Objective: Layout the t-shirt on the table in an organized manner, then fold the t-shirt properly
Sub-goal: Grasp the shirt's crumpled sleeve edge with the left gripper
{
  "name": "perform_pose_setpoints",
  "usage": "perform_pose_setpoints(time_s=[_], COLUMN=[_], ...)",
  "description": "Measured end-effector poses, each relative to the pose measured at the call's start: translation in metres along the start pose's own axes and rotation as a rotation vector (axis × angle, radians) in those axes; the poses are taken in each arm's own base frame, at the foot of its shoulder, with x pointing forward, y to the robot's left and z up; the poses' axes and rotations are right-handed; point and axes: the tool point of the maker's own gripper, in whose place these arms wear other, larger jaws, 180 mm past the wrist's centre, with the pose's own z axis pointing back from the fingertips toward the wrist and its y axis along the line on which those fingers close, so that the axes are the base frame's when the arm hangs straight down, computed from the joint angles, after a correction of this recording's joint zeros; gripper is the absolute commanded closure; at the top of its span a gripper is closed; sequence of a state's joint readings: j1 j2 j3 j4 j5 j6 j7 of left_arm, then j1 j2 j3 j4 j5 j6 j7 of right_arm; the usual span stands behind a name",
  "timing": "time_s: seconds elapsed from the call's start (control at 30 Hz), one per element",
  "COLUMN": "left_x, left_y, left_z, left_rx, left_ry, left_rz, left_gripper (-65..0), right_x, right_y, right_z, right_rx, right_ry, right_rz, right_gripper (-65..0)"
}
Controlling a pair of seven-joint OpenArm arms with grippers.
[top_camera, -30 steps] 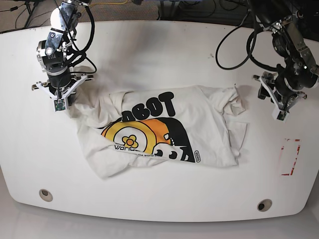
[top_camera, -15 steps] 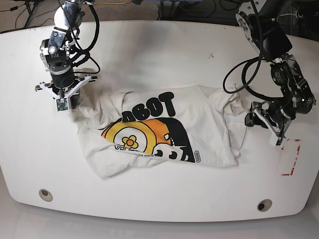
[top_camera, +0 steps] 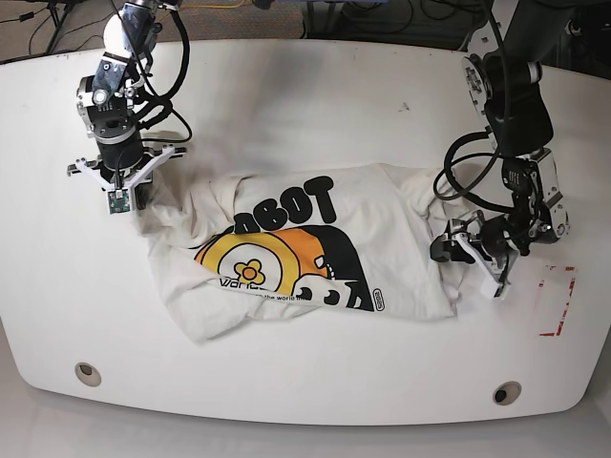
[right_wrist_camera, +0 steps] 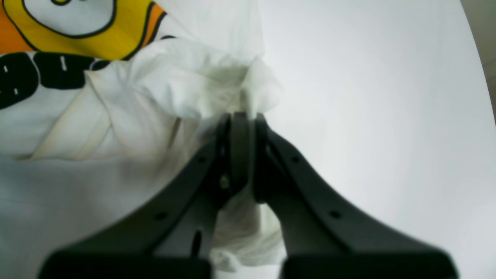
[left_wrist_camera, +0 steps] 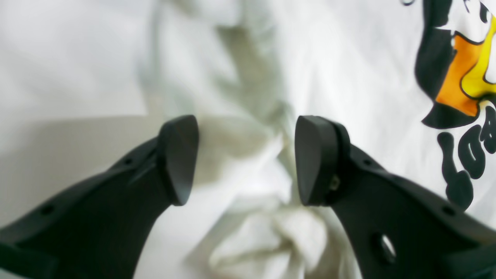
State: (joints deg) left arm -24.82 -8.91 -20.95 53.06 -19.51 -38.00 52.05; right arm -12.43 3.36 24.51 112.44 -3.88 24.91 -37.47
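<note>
The white t-shirt [top_camera: 305, 248] lies rumpled on the table [top_camera: 286, 105], its orange-and-yellow graphic and black lettering facing up. My right gripper [top_camera: 132, 198] is at the shirt's upper left corner. In the right wrist view it [right_wrist_camera: 240, 116] is shut on a pinch of the cloth [right_wrist_camera: 186, 85]. My left gripper [top_camera: 451, 250] hangs over the bunched right edge of the shirt. In the left wrist view it [left_wrist_camera: 244, 159] is open, with crumpled cloth [left_wrist_camera: 255, 224] lying below and between the fingertips.
A red tape rectangle [top_camera: 557, 301] is on the table just right of the left gripper. Two grommet holes [top_camera: 87, 373] [top_camera: 506, 392] sit near the front edge. Cables trail behind both arms at the far edge.
The left arm has swung down and inward from beside the shirt to over its bunched right edge, its jaws opening wider. The right gripper has kept its hold and barely moved.
</note>
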Motion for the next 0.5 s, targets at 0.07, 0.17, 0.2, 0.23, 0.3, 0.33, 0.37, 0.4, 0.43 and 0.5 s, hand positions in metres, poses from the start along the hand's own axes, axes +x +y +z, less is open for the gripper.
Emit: perform_pose_setpoints(time_s=[0.07,0.17,0.2,0.23,0.3,0.33,0.37,0.4,0.43,0.5], left_x=[-0.0022,-0.0005,-0.0001,-0.0012,-0.0002,0.0002,-0.0002,0.0,0.0,-0.0017], left_y=[-0.0025,-0.0038,-0.0025,-0.0023,-0.0021,-0.0018,-0.0013,-0.0006,0.001,0.0043], left_z=[-0.0058,-0.009,-0.0098,-0.0105,-0.0113,-0.0115,-0.0114,-0.011,-0.0099,-0.0085], left_rx=[-0.014,-0.029,-0.029,-0.031,-0.037,-0.038,-0.039,-0.038,-0.035,-0.026], left_ry=[0.003,-0.013,-0.021,-0.02,-0.033,-0.037,-0.039,-0.04,-0.04,-0.037], left_rz=[0.008,0.028,0.036,0.04,0.052,0.054,0.054,0.054,0.053,0.059], left_gripper=[-37.6,-37.6,-37.5,-37.4,-37.2,-37.2,-37.1,-36.8,-34.9,-30.8], right_x=[-0.0004,0.0001,0.0,0.0006,0.0016,0.0019,0.0028,0.0035,0.004,0.0056], right_y=[-0.0002,0.0003,0.0002,-0.0002,-0.0013,-0.002,-0.0022,-0.0024,-0.0023,-0.0023], right_z=[0.0001,0.0,0.0,-0.0002,-0.0003,-0.0004,-0.0006,-0.0008,-0.0009,-0.0012], right_rx=[-0.001,0.001,0.001,0.0,-0.003,-0.005,-0.006,-0.007,-0.006,-0.006], right_ry=[0.001,-0.001,0.0,-0.001,-0.004,-0.004,-0.006,-0.008,-0.009,-0.015], right_rz=[-0.001,-0.001,0.0,0.0,-0.001,-0.002,-0.002,-0.002,-0.003,-0.003], right_gripper=[-0.2,-0.2,-0.2,-0.2,-0.2,-0.2,-0.2,-0.2,-0.2,-0.2])
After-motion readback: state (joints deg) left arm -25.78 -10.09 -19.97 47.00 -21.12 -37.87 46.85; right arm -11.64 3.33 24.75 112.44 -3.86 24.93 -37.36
